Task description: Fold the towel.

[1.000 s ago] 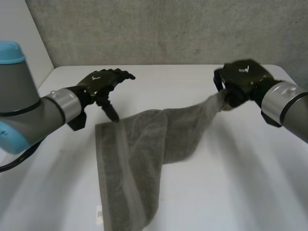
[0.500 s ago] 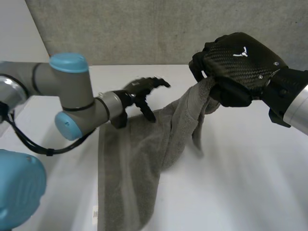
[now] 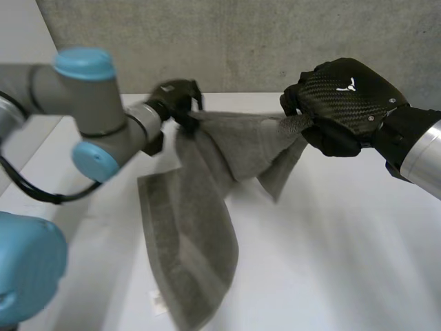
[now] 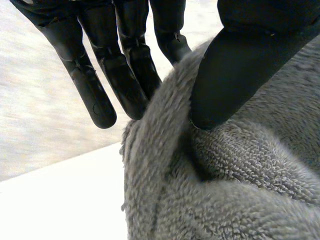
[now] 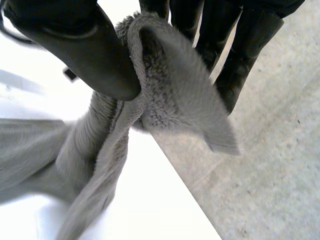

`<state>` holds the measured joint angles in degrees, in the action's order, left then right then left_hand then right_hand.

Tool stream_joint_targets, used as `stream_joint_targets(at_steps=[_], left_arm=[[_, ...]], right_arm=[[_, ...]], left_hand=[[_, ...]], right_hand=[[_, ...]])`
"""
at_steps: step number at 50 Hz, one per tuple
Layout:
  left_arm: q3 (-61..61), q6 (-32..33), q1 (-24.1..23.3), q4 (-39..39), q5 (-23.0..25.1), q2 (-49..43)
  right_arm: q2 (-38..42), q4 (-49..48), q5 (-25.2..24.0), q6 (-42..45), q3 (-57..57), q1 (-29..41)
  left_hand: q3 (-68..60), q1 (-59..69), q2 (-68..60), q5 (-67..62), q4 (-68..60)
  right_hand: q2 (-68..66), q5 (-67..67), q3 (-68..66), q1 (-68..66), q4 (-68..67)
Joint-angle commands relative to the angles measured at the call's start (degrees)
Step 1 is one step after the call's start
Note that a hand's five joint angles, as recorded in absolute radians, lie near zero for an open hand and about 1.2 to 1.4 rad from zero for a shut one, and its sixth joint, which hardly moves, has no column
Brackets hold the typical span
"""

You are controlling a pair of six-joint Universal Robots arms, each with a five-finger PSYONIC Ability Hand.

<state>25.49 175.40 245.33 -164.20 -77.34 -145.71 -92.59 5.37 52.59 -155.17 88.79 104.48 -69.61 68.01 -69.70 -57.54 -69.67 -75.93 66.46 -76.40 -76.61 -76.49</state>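
Grey towel [image 3: 200, 207] is pinched along its upper edge between thumb and fingers by the left robot hand [image 3: 178, 96] and the right robot hand [image 3: 341, 103] above the tabletop's [image 3: 344, 241] far side, its tail left trailing toward the near edge, so no fold is judged completed yet.

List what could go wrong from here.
1. The left hand pinches only an edge of the towel under its thumb, so that grip may slip.
2. The towel is bunched between the hands, with a flap hanging beneath the right hand. The fold may come out crooked.
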Motion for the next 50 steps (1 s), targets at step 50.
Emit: stream_joint_targets(at_steps=[50], left_arm=[[-3.87,12.95,2.44,-18.0,-7.3,19.93]], right_arm=[[33.62,-37.98,26.78,11.29,-39.22,8.73]], left_hand=[[-10.39,11.99,-10.3,-12.46,-10.33]], right_hand=[[-4.07,3.54,-3.6,-3.39,-3.51]])
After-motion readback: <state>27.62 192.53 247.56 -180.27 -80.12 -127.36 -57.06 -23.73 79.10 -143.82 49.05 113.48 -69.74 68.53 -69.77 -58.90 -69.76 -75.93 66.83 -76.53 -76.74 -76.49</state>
